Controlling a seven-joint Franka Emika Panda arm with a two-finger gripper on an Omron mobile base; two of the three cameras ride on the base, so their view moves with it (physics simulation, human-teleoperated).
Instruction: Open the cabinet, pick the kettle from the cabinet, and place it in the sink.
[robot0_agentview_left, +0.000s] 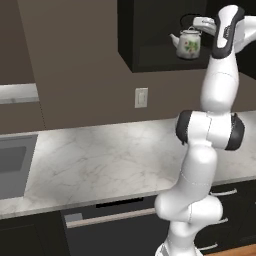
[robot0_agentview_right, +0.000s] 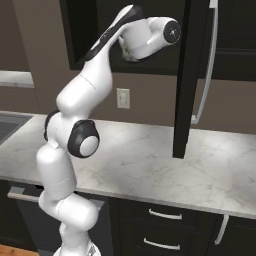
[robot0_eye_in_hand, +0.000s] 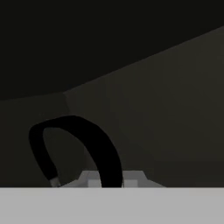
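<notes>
From my remote station, the gripper's fingertips are lost behind the arm's own hand and wrist in both base views, so I cannot see how the jaws meet the kettle (robot0_agentview_left: 189, 44). In the right base view the arm covers the kettle almost entirely. In the hand view the kettle's black handle (robot0_eye_in_hand: 94, 148) arcs just ahead of the tool, its lower end and the kettle body cut off at the bottom. The sink (robot0_agentview_left: 15, 167), well off to the tool's left, is cropped by the picture's edge. The cabinet (robot0_agentview_left: 150, 35) runs out of the top of the left base view, and its open door (robot0_agentview_right: 190, 75) likewise in the right base view.
</notes>
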